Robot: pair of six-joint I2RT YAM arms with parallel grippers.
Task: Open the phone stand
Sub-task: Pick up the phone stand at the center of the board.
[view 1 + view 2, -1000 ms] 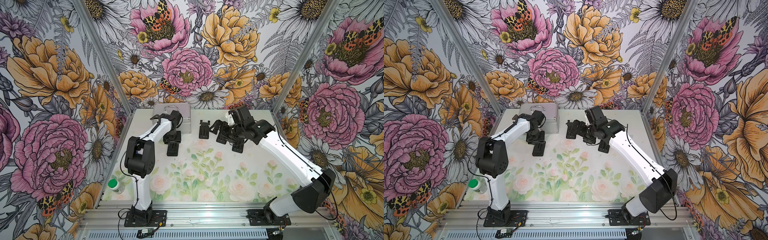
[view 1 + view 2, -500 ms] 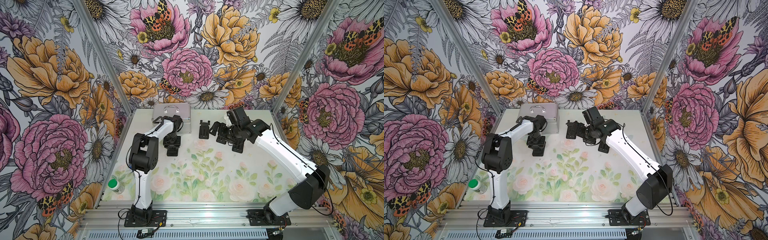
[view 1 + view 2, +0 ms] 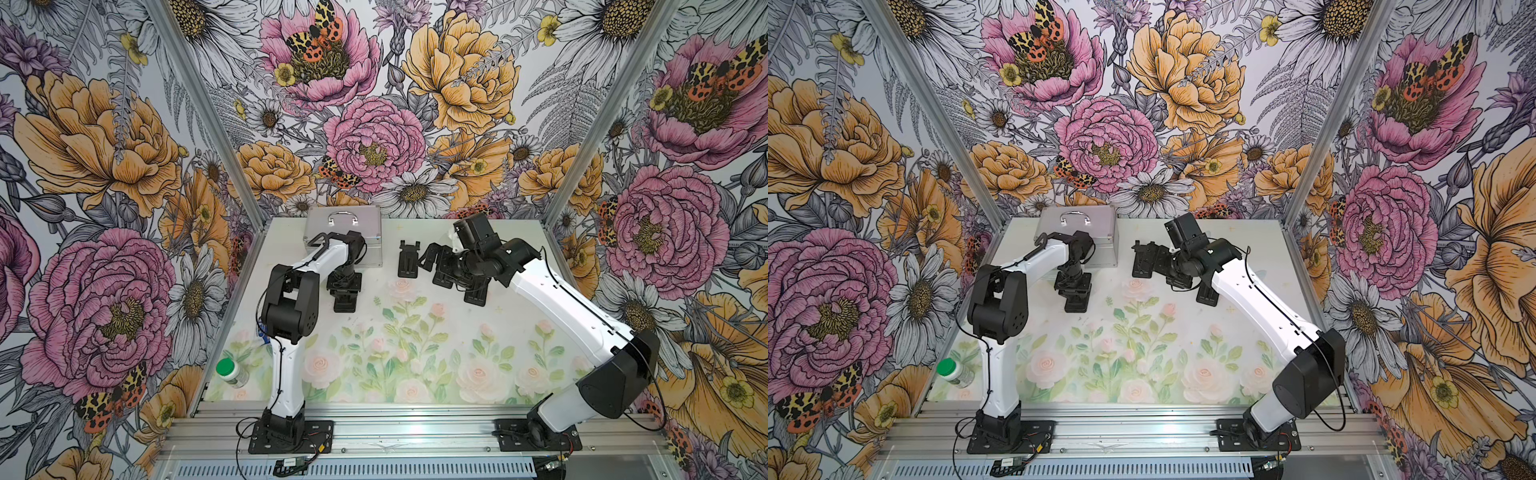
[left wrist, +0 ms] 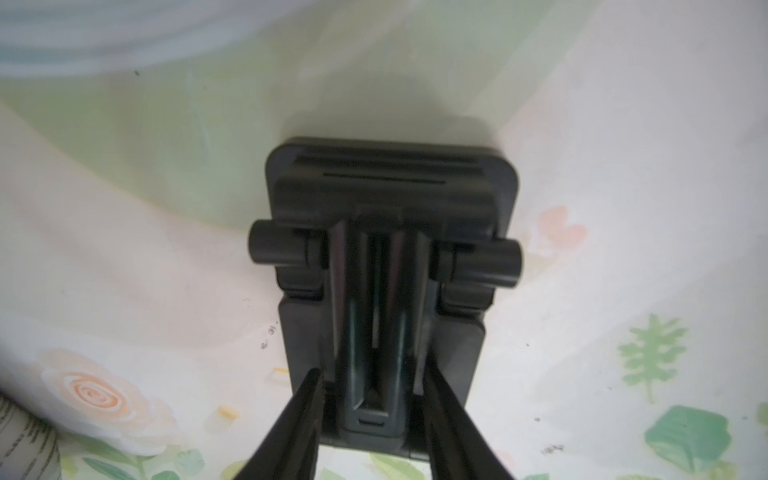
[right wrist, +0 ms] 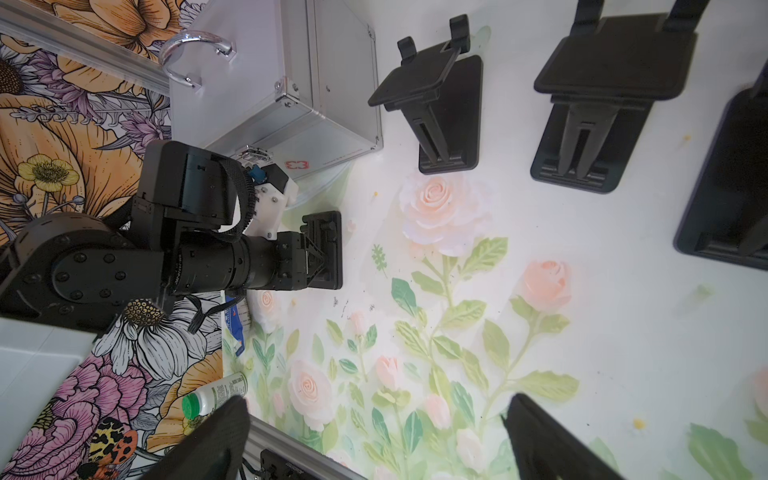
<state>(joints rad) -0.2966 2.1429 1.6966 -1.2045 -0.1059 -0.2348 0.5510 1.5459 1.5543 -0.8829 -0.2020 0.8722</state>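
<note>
The front half of the table (image 3: 415, 345) lies bare between the two arm bases; only a green-capped bottle (image 3: 230, 371) and a blue-and-white packet lie at its front left; at the back left a metal case (image 3: 345, 226) stands just behind the folded phone stand (image 3: 345, 300) and closes that side; the stand's flanks and front are open mat; three opened stands fill the back middle, the right arm (image 3: 561, 299) reaching over them; a clear lane runs between the folded stand and the nearest opened stand (image 3: 409, 259).
</note>
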